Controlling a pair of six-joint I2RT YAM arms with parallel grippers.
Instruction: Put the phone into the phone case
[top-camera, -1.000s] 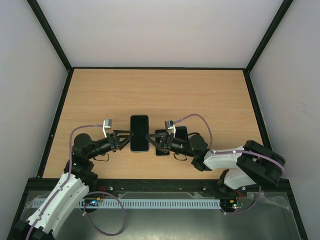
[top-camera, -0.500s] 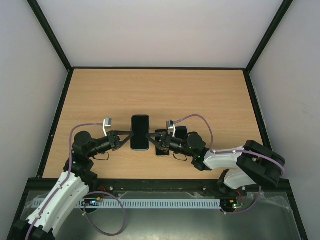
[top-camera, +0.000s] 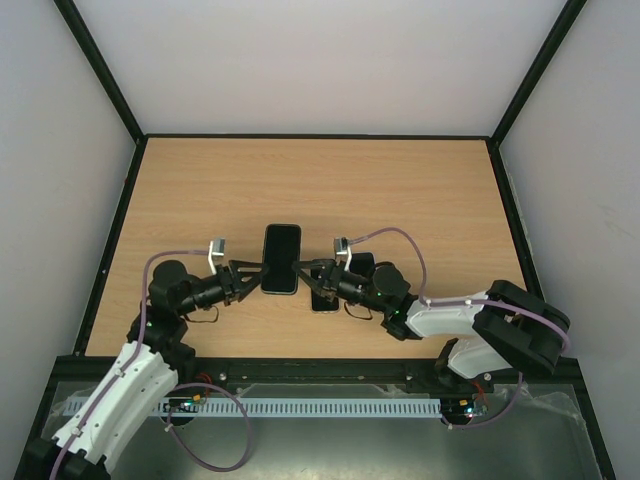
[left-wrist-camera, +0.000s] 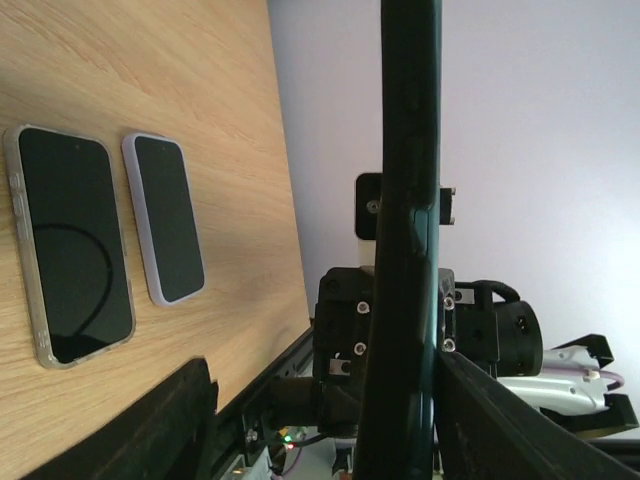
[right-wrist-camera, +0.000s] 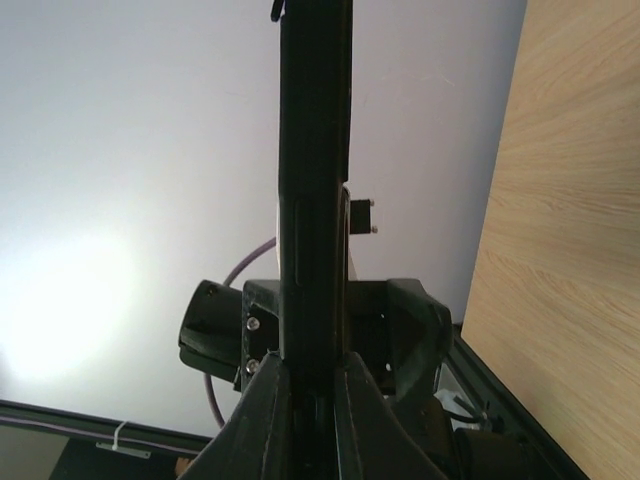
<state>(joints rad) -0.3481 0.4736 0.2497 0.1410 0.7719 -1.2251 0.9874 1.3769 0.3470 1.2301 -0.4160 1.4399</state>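
Note:
A dark phone (top-camera: 281, 259) hangs between my two grippers, screen up in the top view. In both wrist views it is an edge-on slab (left-wrist-camera: 405, 200) (right-wrist-camera: 315, 150) with a dark teal rim. I cannot tell whether that rim is the phone case. My right gripper (top-camera: 305, 270) (right-wrist-camera: 312, 375) is shut on the phone's right edge, a finger pressed to each face. My left gripper (top-camera: 252, 270) (left-wrist-camera: 330, 420) stands open around the left edge. One of its fingers (left-wrist-camera: 500, 420) is close beside the slab and the other (left-wrist-camera: 170, 420) is well away.
Two more phones lie flat on the wooden table (top-camera: 400, 190): a clear-rimmed one (left-wrist-camera: 70, 245) and a lavender-rimmed one (left-wrist-camera: 165, 217). In the top view they sit under my right arm (top-camera: 323, 297) (top-camera: 364, 262). Black frame rails (top-camera: 110, 250) border the table.
The left gripper closed on the phone's left edge, then opened again. The phone has shifted a little toward the far side. The right gripper has kept its hold.

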